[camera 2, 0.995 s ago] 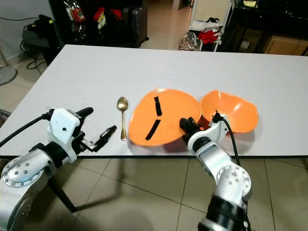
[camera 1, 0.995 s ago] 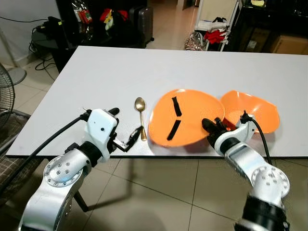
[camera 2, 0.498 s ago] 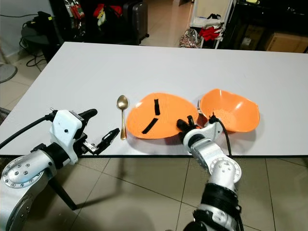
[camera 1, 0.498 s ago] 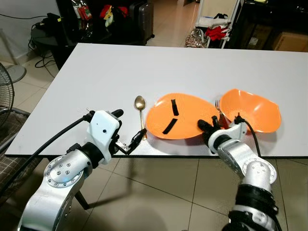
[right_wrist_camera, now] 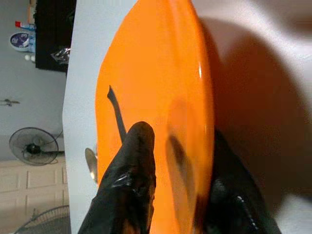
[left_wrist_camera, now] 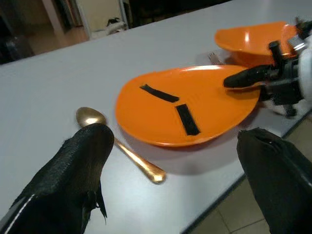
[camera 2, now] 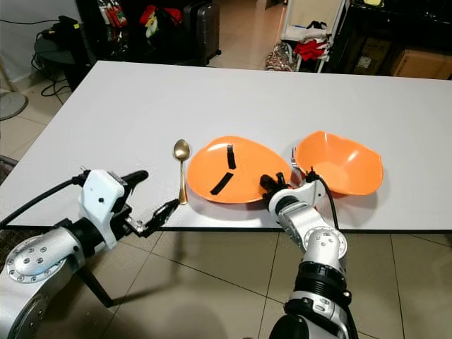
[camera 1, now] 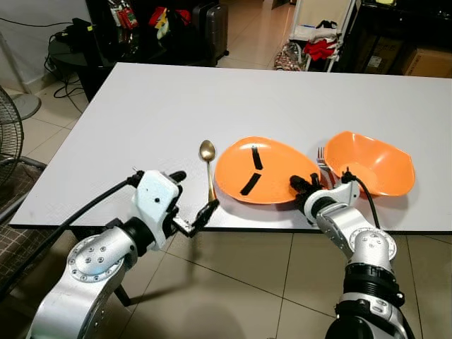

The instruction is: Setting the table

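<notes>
Tiled floor (camera 1: 233,282) runs under the near edge of a white rectangular worktop (camera 1: 162,106). Nearest, the left tool (camera 1: 198,218) hangs just off that edge with its two black fingers spread apart and nothing between them. Just beyond it, a gold metal spoon (camera 1: 207,166) lies on the worktop, bowl pointing away from the robot. To the spoon's right sits a flat orange plastic plate (camera 1: 263,169) with two short black strips on its face. The right tool (camera 1: 304,189) is closed on the plate's near right rim, one finger over the top and one beneath. Just off the plate's right side is a deep orange plastic bowl (camera 1: 372,164), with the tines of a silver fork (camera 1: 322,157) showing between the two. No readable writing shows on any of these. Beyond the far edge stand dark furniture and scattered red and white items (camera 1: 321,46).
</notes>
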`<state>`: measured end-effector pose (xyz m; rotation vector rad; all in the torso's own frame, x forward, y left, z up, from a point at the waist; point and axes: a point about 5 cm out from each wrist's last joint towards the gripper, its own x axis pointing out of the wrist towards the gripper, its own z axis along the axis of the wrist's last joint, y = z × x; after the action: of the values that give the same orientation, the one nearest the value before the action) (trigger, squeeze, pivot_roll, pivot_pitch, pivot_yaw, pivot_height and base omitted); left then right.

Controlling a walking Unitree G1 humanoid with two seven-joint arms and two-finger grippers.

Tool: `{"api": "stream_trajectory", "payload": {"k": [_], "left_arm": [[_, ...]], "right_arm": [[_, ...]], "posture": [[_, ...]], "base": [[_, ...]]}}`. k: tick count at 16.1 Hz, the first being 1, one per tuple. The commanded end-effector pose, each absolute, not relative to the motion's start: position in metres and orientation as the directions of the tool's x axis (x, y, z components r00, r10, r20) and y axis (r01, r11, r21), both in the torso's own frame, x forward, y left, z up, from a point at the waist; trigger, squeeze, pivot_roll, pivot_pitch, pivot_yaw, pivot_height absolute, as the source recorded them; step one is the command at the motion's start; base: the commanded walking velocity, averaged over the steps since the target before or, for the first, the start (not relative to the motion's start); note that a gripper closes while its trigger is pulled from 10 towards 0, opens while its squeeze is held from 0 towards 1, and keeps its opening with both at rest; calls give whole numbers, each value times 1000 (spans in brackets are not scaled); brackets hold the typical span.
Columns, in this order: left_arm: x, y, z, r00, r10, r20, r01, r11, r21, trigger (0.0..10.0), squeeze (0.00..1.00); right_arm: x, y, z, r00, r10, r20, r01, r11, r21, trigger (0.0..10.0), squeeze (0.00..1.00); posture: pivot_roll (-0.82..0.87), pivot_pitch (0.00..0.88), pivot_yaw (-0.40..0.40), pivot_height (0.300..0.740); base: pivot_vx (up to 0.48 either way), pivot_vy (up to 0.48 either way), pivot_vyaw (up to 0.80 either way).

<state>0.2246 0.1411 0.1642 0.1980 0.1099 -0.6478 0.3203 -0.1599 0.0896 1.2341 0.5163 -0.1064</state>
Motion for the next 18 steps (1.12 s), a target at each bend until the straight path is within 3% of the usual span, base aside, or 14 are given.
{"api": "stream_trajectory", "payload": {"k": [1,8,15,18], "left_arm": [[221,138,167,773,-614,-160,633,763,132,10000,0],[219,137,164,768,-616,-176,639,758,132,10000,0],[217,137,163,766,-617,-178,640,758,128,10000,0],[217,137,164,764,-620,-177,643,755,128,10000,0]], "right_arm": [[325,-161,96,894,188,-408,326,354,877,10000,1000],[314,-166,93,881,167,-443,329,457,826,10000,1000],[277,-193,113,889,82,-450,329,569,753,10000,1000],[262,-188,127,894,94,-438,302,596,744,10000,1000]], "posture": [[0,15,-44,740],[-7,1,-46,740],[-22,9,-42,740],[-31,14,-40,740]], "base": [[0,0,0],[0,0,0],[0,0,0],[0,0,0]]}}
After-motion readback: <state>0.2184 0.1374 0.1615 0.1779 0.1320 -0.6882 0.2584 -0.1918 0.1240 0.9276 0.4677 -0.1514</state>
